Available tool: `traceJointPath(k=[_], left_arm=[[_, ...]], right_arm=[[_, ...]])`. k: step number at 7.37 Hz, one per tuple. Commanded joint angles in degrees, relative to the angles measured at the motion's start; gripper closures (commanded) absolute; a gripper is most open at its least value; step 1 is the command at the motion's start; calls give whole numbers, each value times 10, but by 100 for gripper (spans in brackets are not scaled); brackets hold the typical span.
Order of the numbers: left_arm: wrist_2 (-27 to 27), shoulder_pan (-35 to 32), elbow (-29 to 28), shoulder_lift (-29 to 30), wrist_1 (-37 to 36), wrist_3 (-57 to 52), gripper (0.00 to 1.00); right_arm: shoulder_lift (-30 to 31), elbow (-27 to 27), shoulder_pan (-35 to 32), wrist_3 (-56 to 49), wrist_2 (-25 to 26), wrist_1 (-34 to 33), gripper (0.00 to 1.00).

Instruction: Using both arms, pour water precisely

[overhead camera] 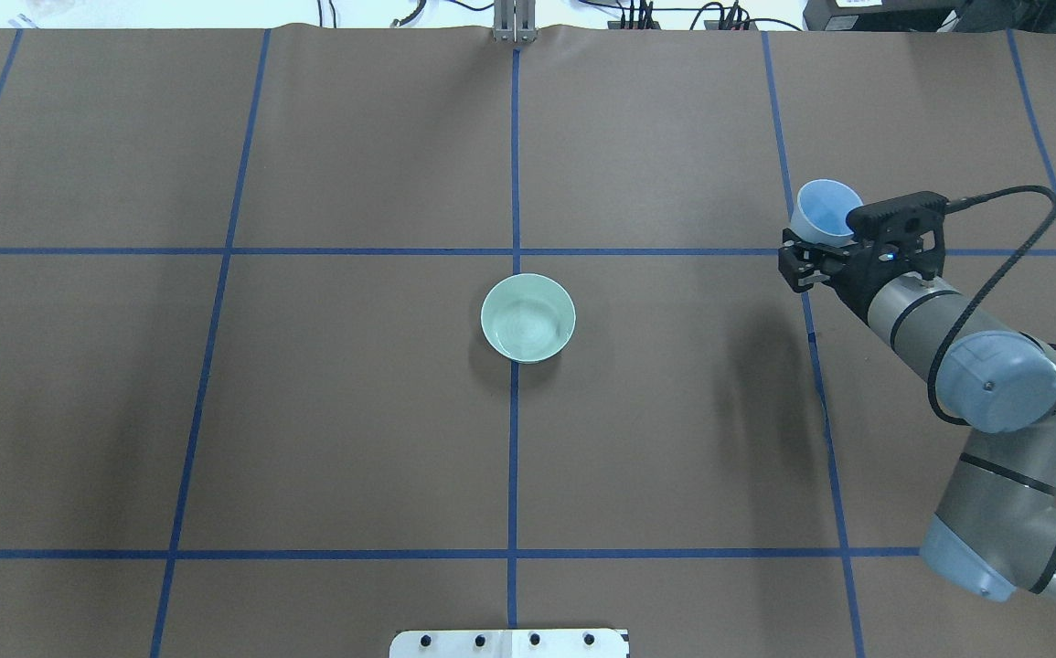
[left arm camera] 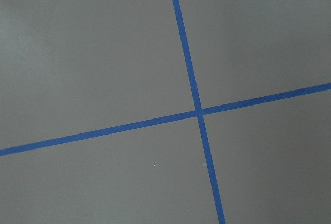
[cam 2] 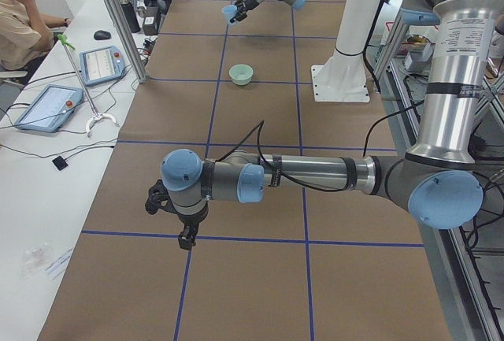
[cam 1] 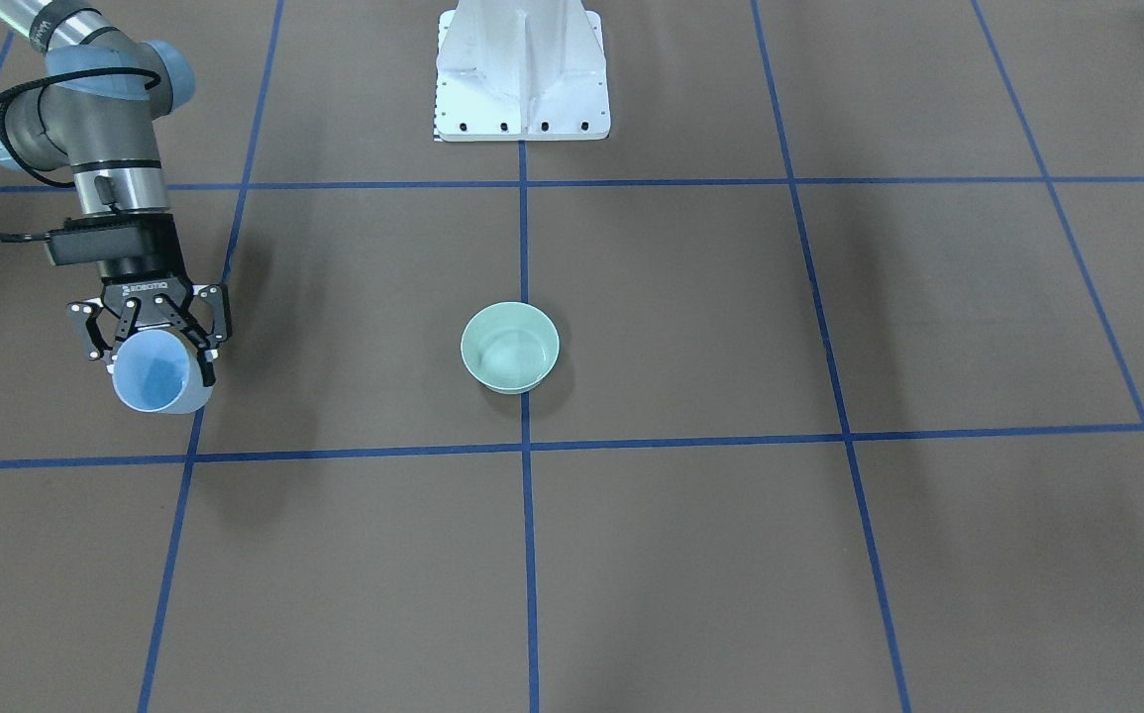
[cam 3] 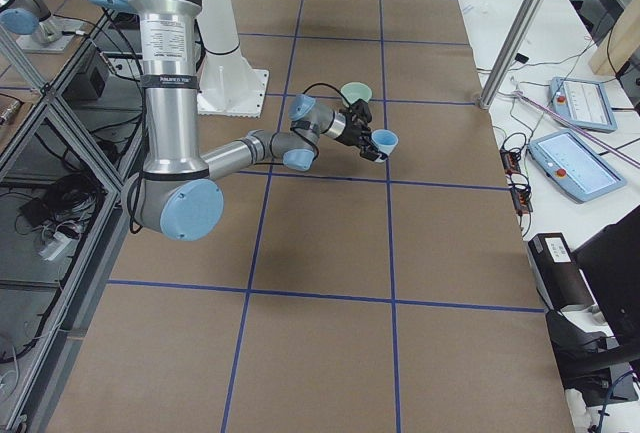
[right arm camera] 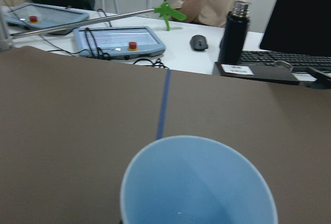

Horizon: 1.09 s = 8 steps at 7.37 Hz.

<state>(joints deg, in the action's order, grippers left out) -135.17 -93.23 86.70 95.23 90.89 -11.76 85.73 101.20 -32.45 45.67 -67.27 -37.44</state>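
My right gripper is shut on a light-blue cup and holds it above the table, well to my right of a mint-green bowl. In the overhead view the cup, gripper and bowl show the same gap. No water shows in the bowl. The right wrist view looks into the cup; I cannot tell if it holds water. My left gripper hangs low over bare table far from the bowl; it is open.
The white pedestal stands at my side of the table, behind the bowl. Blue tape lines grid the brown table. Beyond the far edge are control tablets, a black flask and a seated person.
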Motion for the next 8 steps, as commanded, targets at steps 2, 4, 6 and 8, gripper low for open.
traceJointPath(k=[2,4,6,8], left_arm=[[-4,0,1,-10,2,1,0],[-14,0,0,-12,1,1,0],[-14,-1,0,-13,1,1,0],[-14,-2,1,-19,1,1,0]], right_arm=[[-22,-5,-8,-209,-177,82,100],[-52,-9,-17,-230,-298,76,100],[-99,-23,-14,-220,-338,8,100],[-162,-22,-5,-212,-341,-117,100]])
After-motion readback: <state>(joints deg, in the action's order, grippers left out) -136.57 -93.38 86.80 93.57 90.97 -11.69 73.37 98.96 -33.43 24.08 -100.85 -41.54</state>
